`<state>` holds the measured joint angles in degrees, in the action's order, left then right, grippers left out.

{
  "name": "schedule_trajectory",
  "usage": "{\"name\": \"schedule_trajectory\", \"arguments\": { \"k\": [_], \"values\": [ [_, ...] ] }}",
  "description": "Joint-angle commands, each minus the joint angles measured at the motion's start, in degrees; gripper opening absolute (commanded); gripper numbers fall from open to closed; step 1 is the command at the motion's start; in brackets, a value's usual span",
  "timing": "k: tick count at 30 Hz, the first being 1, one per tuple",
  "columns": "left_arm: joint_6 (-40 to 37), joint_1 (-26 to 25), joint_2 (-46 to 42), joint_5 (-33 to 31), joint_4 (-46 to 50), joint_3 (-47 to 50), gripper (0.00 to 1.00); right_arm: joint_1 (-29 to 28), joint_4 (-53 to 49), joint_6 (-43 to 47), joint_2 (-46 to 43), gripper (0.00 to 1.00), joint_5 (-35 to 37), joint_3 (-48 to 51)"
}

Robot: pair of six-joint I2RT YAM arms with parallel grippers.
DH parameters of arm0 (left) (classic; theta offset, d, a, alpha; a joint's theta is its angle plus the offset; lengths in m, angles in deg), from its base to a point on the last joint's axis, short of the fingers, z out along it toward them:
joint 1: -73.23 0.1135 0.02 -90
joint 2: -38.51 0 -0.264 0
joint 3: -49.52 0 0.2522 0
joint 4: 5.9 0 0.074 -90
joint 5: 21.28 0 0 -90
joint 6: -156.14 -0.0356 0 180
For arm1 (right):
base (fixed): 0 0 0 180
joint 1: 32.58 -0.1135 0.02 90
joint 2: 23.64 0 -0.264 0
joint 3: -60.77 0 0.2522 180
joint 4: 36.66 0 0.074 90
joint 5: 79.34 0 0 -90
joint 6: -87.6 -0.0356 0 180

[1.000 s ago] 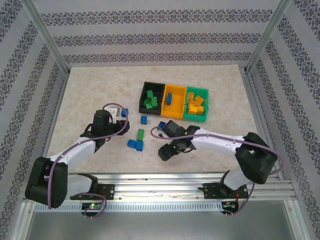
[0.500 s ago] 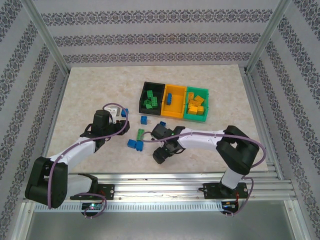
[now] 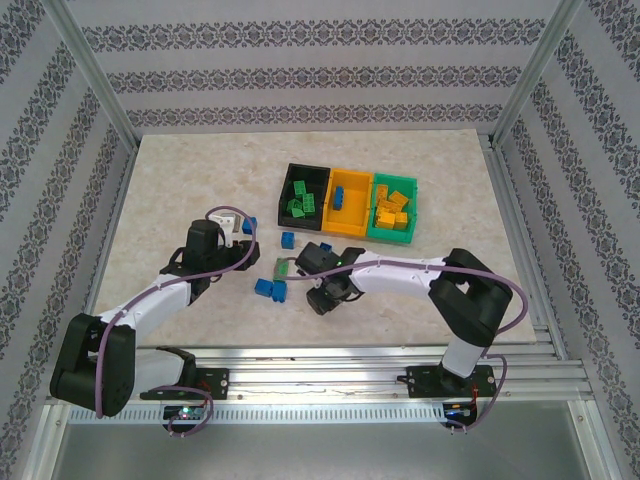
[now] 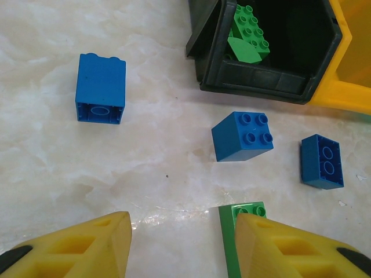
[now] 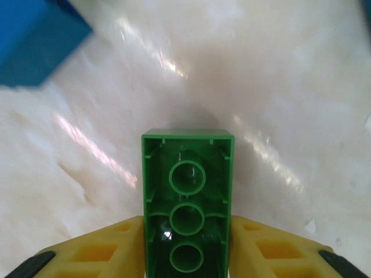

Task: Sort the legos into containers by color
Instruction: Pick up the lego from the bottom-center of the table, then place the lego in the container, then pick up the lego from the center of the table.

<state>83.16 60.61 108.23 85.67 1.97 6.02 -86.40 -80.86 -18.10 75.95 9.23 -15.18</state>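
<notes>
Clamping a green lego (image 5: pixel 186 185), the right gripper (image 5: pixel 186 234) was mid-pick; next came lifting it to the black container (image 3: pixel 308 168) with greens.

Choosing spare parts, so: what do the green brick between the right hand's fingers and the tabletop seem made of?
Green brick: likely hard moulded plastic, glossy; its hollow underside shows crisp tubes and small glints. Tabletop: pale, marble-veined, polished, streaked with light reflections; real stone or printed laminate, I cannot tell.
</notes>
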Motion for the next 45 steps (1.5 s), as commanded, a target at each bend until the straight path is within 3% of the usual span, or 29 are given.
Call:
{"name": "schedule_trajectory", "arguments": {
  "k": [1, 9, 15, 19, 22, 28, 37, 45],
  "values": [
    [0.4, 0.6, -1.0, -0.5, -0.6, -0.5, 0.5, 2.4, 3.2, 0.4, -0.3, 0.34, -2.2, -3.5],
    [0.2, 0.7, -1.4, -2.5, 0.1, -0.5, 0.5, 9.9, 7.5, -1.6, 2.3, 0.29, -7.0, -12.1],
    [0.4, 0.7, -1.2, -2.6, 0.1, -0.6, 0.5, 17.0, 7.1, -3.8, 10.3, 0.3, -1.1, -27.2],
    [0.4, 0.7, -1.5, -3.0, 0.2, -0.5, 0.5, 21.1, 5.0, -5.4, 18.7, 0.47, -1.7, -38.9],
    [0.3, 0.8, -1.7, -2.9, 0.4, -0.6, 0.5, 21.7, 4.1, -5.3, 21.6, 0.6, -2.9, -42.1],
    [0.3, 0.8, -2.4, -2.9, 0.5, -0.4, 0.5, 19.9, 7.0, -4.1, 17.3, 0.64, -3.7, -35.1],
    [0.5, 0.8, -2.6, -2.6, 0.6, -0.5, 0.5, 11.2, 4.2, -0.9, 6.9, 0.62, 0.1, -23.3],
    [0.7, 0.8, -3.2, -3.6, 0.8, -0.2, 0.51, 4.9, 3.3, -9.3, 7.1, 0.64, -4.0, -15.4]
  ]
}}
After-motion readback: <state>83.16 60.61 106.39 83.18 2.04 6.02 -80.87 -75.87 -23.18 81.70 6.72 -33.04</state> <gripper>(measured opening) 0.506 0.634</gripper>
